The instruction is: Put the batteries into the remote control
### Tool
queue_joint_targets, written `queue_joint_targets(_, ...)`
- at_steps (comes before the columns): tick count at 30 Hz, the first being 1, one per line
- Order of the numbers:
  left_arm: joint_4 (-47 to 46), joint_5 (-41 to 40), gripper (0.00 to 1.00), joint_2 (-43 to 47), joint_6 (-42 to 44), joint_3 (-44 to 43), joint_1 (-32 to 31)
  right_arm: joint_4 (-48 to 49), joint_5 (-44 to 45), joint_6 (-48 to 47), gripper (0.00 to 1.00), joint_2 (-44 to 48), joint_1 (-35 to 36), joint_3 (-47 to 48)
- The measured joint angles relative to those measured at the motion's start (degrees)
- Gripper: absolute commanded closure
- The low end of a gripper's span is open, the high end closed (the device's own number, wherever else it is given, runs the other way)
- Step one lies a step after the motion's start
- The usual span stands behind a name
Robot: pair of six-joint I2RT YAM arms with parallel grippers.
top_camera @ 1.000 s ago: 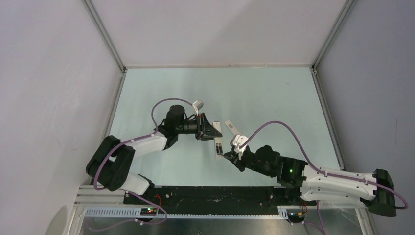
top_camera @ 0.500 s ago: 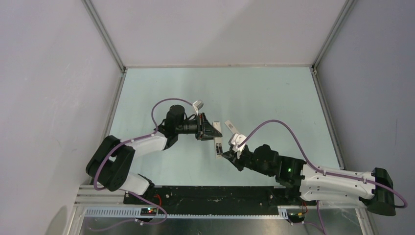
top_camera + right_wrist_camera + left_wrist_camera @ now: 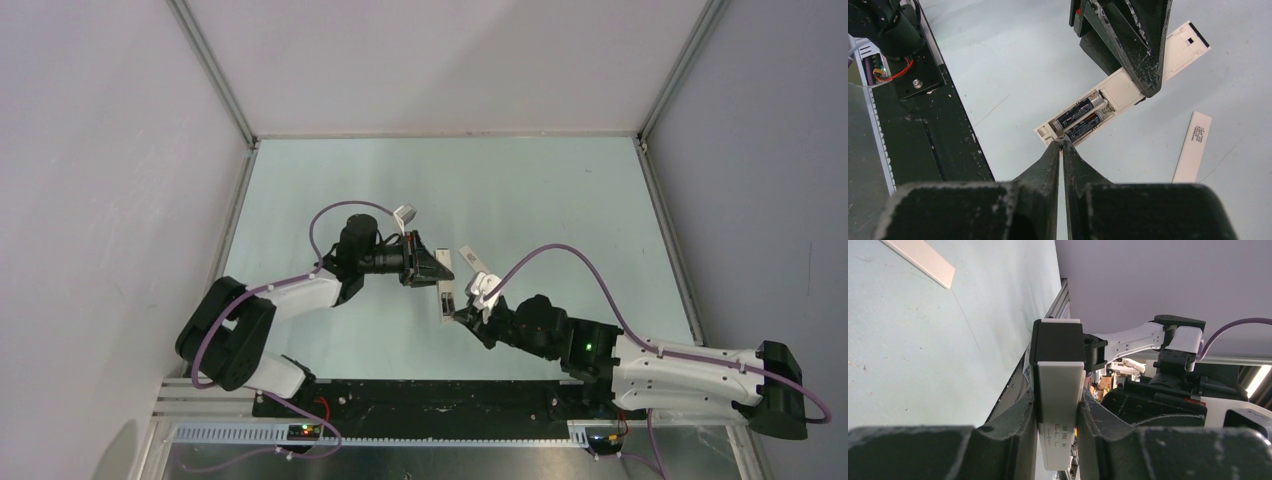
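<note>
White remote control is held above the counter, clamped by its long sides between the left fingers. Both batteries are lying side by side in its open compartment. Right fingers are pressing fully closed, tips touching the remote's near end at the battery ends. Loose cover strip is lying just right.

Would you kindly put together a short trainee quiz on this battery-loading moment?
1. True or false: the left gripper is clamped on the remote control.
2. How many batteries lie in the remote?
3. The right gripper has its fingers: A wide open, B closed together, C out of view.
Key: 1 true; 2 two; 3 B.
</note>
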State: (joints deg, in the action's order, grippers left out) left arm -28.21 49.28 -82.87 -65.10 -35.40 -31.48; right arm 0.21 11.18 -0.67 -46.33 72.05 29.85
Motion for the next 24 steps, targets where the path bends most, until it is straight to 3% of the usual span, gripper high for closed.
queue_joint_targets(24, 0.0, -0.2, 1.0, 0.0, 0.0, 0.0, 0.1, 2.1, 1.5, 0.1, 0.93, -2.3, 0.0, 0.5)
